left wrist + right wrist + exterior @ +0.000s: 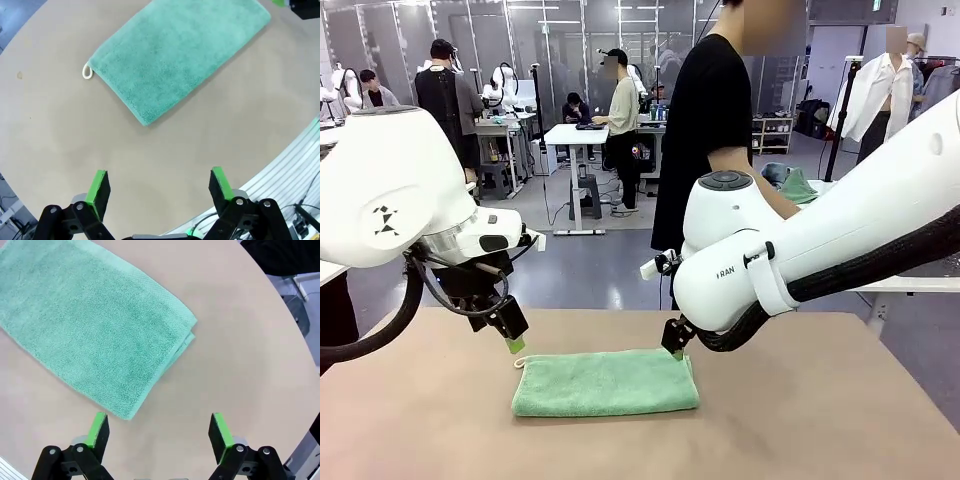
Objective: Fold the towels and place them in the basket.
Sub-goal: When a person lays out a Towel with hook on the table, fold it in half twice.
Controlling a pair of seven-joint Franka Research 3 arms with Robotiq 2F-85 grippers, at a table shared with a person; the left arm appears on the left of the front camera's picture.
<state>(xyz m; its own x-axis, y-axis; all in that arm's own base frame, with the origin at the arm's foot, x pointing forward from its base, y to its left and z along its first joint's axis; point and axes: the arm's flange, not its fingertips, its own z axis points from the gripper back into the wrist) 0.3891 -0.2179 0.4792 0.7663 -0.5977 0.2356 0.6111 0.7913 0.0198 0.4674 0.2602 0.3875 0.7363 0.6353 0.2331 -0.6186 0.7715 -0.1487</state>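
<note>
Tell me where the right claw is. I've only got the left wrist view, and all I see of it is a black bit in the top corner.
Observer: In the front view the right claw hovers close over the far right corner of the mint green towel.
Operator: Is it open or shut?
Observer: Open. The right wrist view shows its green pads wide apart and holding nothing.
Operator: Is that towel folded?
Observer: Yes. The right wrist view shows stacked layers at its corner.
Operator: Is anyone at the table?
Observer: A person in a black shirt stands at the far side of the table.
</note>
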